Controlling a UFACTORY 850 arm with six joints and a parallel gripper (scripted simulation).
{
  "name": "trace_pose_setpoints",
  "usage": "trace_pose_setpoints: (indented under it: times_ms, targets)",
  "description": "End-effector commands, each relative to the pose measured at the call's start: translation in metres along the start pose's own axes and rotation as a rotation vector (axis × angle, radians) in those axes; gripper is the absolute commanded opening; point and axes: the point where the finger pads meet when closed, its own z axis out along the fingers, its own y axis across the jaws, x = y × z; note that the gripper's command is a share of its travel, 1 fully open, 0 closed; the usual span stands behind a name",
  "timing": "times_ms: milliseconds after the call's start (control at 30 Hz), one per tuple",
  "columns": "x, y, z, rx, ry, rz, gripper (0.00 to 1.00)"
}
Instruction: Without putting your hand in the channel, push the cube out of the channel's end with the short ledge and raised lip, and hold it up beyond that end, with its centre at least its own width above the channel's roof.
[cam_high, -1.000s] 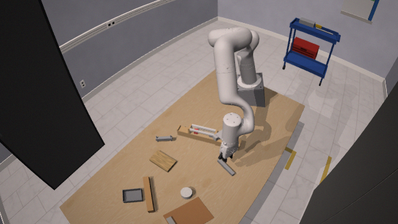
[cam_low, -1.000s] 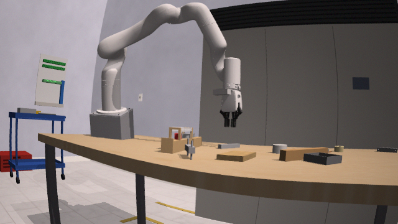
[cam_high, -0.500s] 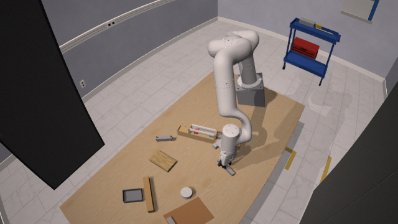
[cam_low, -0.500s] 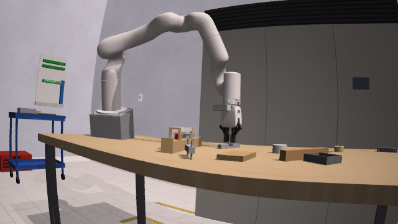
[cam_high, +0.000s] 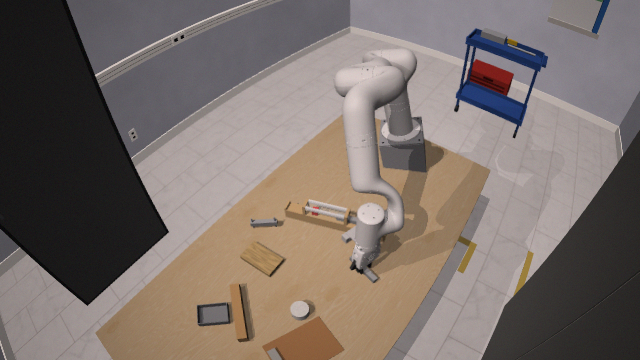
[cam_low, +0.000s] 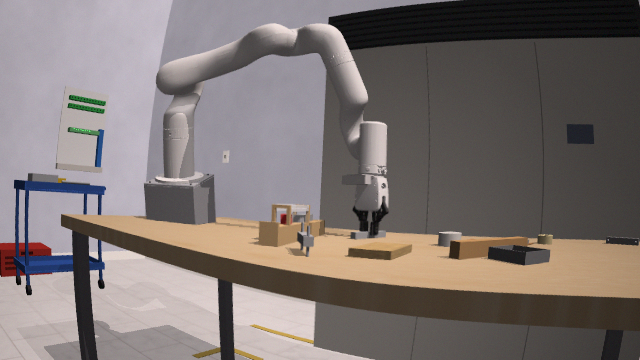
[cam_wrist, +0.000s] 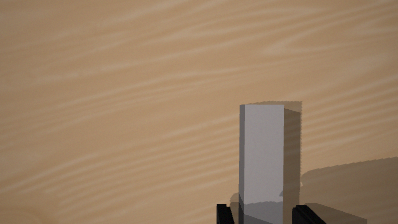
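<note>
The wooden channel (cam_high: 320, 212) lies in the middle of the table, and the red cube (cam_high: 315, 210) shows between its roof rails. Both also show in the exterior view: the channel (cam_low: 290, 225) and the cube (cam_low: 283, 218). A grey bar (cam_high: 369, 273) lies flat on the table in front of the channel. My gripper (cam_high: 361, 267) points straight down and is low over the middle of the bar. Its fingers stand open on either side of the bar's middle, with small gaps, in the wrist view (cam_wrist: 262, 215). The bar (cam_wrist: 261, 155) runs away from the fingers both ways.
A grey T-shaped tool (cam_high: 263, 222) lies left of the channel. A wooden slab (cam_high: 262, 258), a wooden beam (cam_high: 238, 311), a dark tray (cam_high: 213, 314), a grey puck (cam_high: 300, 309) and a brown board (cam_high: 304, 342) lie nearer the front.
</note>
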Motion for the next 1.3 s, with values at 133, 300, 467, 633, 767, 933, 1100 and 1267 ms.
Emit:
trace_pose_setpoints:
  times_ms: [133, 300, 467, 633, 767, 933, 1100, 1267]
  targets:
    - [-0.0009, -0.0014, 0.0068, 0.002, -0.002, 0.0, 0.39]
    - [-0.0009, -0.0014, 0.0071, 0.002, -0.002, 0.0, 0.39]
    - [-0.0009, -0.0014, 0.0071, 0.002, -0.002, 0.0, 0.39]
    - [-0.0009, -0.0014, 0.0071, 0.002, -0.002, 0.0, 0.0]
    - [-0.0009, -0.0014, 0.0071, 0.002, -0.002, 0.0, 0.0]
    - [-0.0009, -0.0014, 0.0071, 0.002, -0.002, 0.0, 0.0]
    - [-0.0009, -0.0014, 0.0071, 0.002, -0.002, 0.0, 0.0]
    - [-0.0009, -0.0014, 0.0071, 0.002, -0.002, 0.0, 0.0]
